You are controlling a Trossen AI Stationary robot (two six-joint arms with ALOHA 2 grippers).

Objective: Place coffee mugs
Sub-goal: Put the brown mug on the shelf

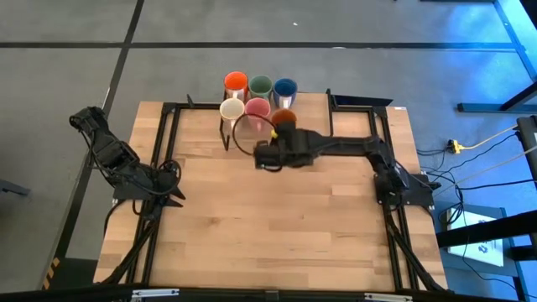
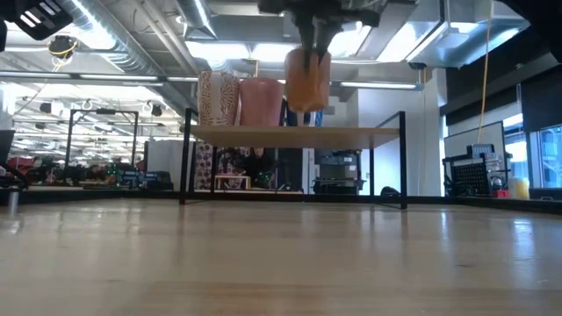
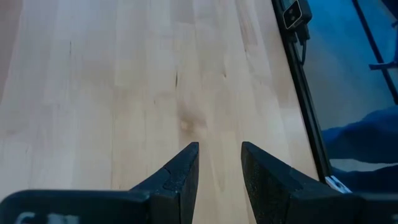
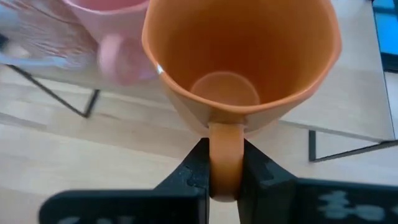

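Risk: right end effector [image 4: 225,171] pinches orange mug [image 4: 242,59] by handle only; mug may swing, bumping pink mug [image 4: 109,25]. Left end effector [image 3: 219,163] spread, idle.

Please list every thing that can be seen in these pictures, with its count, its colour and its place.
coffee mugs on the shelf: five; red-orange, green, dark blue in the far row, cream-white and pink in the near row.
orange mug: one, held by its handle beside the pink mug.
shelf: one, wooden, black legs, at the table's far edge.
table: one, light wood.
right gripper: shut on the orange mug's handle.
left gripper: open, over the table's left side.
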